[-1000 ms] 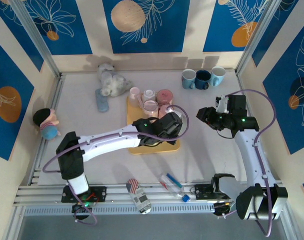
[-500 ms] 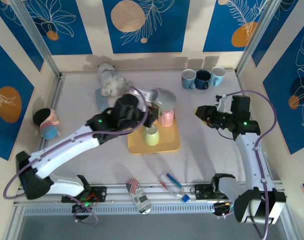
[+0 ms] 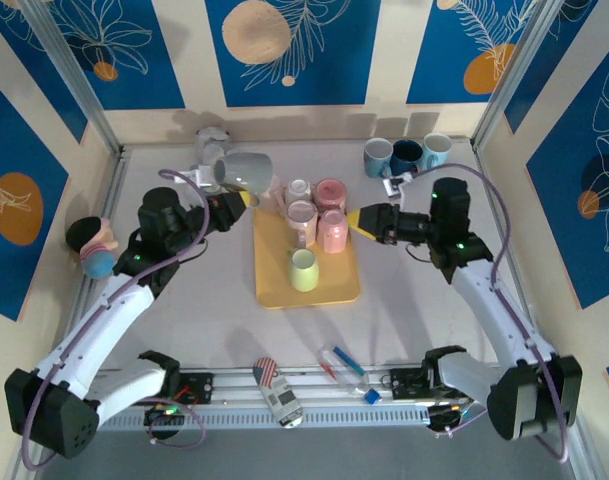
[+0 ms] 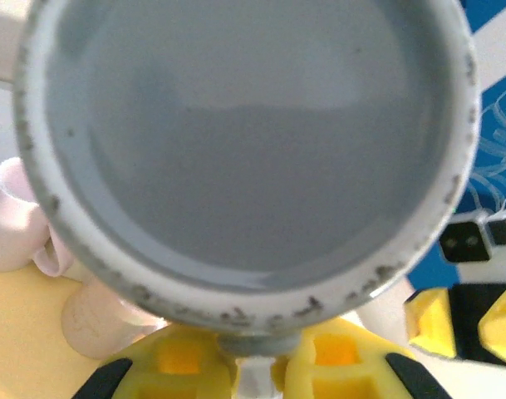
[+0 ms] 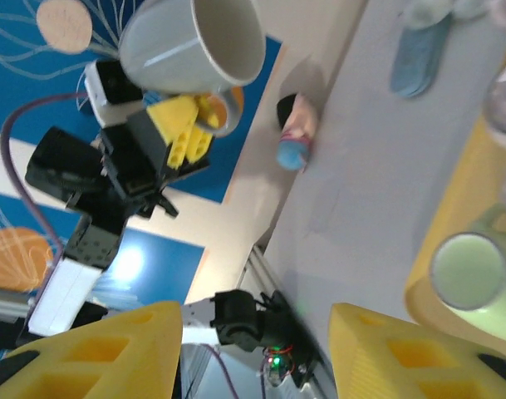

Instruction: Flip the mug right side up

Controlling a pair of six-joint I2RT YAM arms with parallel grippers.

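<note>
The grey mug (image 3: 248,172) is held in the air above the back left of the table (image 3: 184,300). It lies roughly on its side, not upright. In the right wrist view its open mouth (image 5: 229,33) is turned towards that camera. From the left wrist its round grey end (image 4: 244,141) looks like the base, ringed by a speckled edge.

The left gripper (image 3: 230,199) is pinched on the mug's handle, a yellow finger (image 5: 180,126) on either side of it. A grey plush toy (image 3: 212,140) sits just behind the mug at the back wall.

The right gripper (image 3: 368,220) hovers over the right edge of the yellow tray (image 3: 336,288), its fingers spread with nothing between them.

On the tray stand a cluster of pink mugs (image 3: 319,215) at the back and a pale green mug (image 3: 303,270), mouth up, nearer the front. Three blue mugs (image 3: 406,157) stand in a row at the back right, well apart from the tray. A small doll (image 3: 94,249) lies at the left wall.
</note>
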